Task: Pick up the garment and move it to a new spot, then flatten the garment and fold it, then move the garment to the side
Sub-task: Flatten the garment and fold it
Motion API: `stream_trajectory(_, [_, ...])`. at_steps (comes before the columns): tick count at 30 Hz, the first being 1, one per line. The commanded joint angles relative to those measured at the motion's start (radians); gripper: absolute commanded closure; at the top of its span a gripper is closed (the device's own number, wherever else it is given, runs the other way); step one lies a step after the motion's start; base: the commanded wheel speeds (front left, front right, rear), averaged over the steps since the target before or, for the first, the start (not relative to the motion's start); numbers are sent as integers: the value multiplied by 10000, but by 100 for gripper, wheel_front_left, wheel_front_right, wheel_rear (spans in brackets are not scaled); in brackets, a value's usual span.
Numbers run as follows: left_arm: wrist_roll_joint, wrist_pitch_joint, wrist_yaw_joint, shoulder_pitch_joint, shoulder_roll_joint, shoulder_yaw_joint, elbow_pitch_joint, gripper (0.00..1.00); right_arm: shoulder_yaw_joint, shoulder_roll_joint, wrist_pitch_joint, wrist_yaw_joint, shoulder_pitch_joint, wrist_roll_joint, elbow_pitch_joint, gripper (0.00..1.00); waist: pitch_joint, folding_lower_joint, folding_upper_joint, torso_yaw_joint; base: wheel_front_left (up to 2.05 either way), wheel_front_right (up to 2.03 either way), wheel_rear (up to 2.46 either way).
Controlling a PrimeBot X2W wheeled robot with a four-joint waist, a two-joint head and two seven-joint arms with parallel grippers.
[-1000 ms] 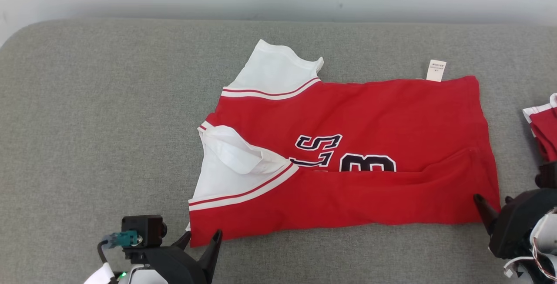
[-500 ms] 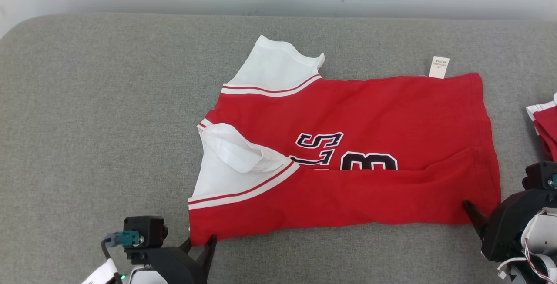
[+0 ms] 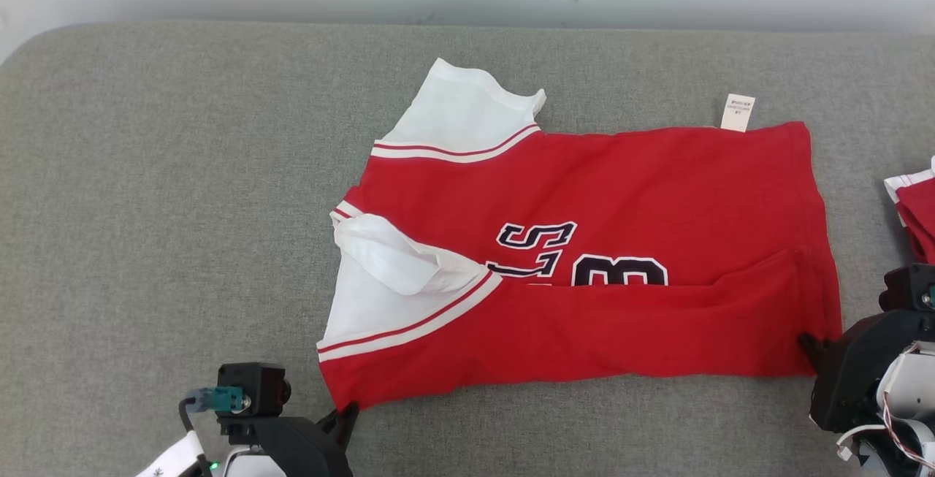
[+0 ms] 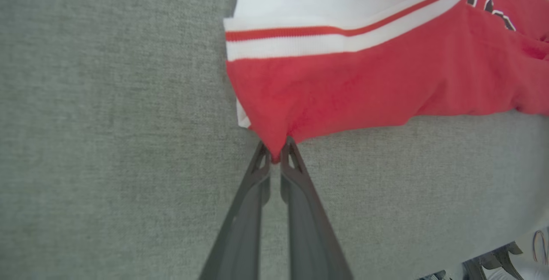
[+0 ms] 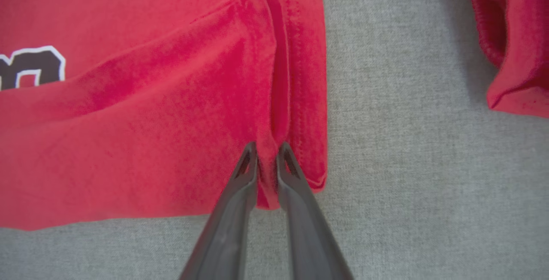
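The garment (image 3: pixel 621 192) is a red jersey with white sleeves and dark numbers, lying flat on the grey cushion, its near long edge folded up over the numbers. My left gripper (image 3: pixel 346 411) is at the near left corner. In the left wrist view that gripper (image 4: pixel 276 158) is shut on the red corner of the garment (image 4: pixel 386 87). My right gripper (image 3: pixel 811 342) is at the near right corner. In the right wrist view it (image 5: pixel 266 151) pinches a raised fold of the garment (image 5: pixel 150 134) beside the hem.
A second red and white cloth (image 3: pixel 913 210) lies at the right edge of the cushion (image 3: pixel 168 192), also in the right wrist view as a red cloth (image 5: pixel 514 35). A pale wall runs behind the cushion. Bare grey fabric stretches to the left.
Both grippers stood open at the garment's near corners and have closed on the cloth. The near left corner has bunched up slightly between the left fingers.
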State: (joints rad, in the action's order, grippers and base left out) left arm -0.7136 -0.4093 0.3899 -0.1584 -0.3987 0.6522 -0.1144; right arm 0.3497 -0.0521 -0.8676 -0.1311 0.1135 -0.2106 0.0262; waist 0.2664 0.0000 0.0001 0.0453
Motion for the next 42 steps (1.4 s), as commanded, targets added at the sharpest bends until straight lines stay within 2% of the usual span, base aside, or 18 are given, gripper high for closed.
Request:
stream_trajectory(1, [-105,-131,-12,-73,-97,47,-53,100,63,8,-94,10,-64,50,34,84,-41,0,-1,-17,0,0,0])
stream_trajectory(2, [-121,-130,-17,-65,-100,52,-61,100,87,8,-126,10,-141,42,64,85,-54,0,-1,-20,0,0,0])
stream_trajectory(3, [-129,-138,-16,-54,-108,51,-68,100,103,11,-169,10,-213,20,97,99,-69,0,-1,-23,0,0,0])
stream_trajectory(4, [-155,-141,-27,-43,-128,32,-74,100,150,9,-216,10,-267,-17,135,100,-85,0,-1,-29,0,0,0])
stream_trajectory(21, [-493,-156,-125,332,-602,-331,-283,100,113,5,-1055,10,-1579,-1164,1039,100,-400,0,-1,-137,0,0,0])
stream_trajectory(33, [-981,-233,198,1055,-1215,-915,-860,100,-324,2,-2070,10,-2963,-2368,2567,100,-541,0,-1,-68,0,0,0])
stream_trajectory(42, [-1446,-469,406,1825,-1530,-1143,-1291,100,-172,-197,-2668,10,-3974,-2941,3590,100,-629,0,-1,-168,0,0,0])
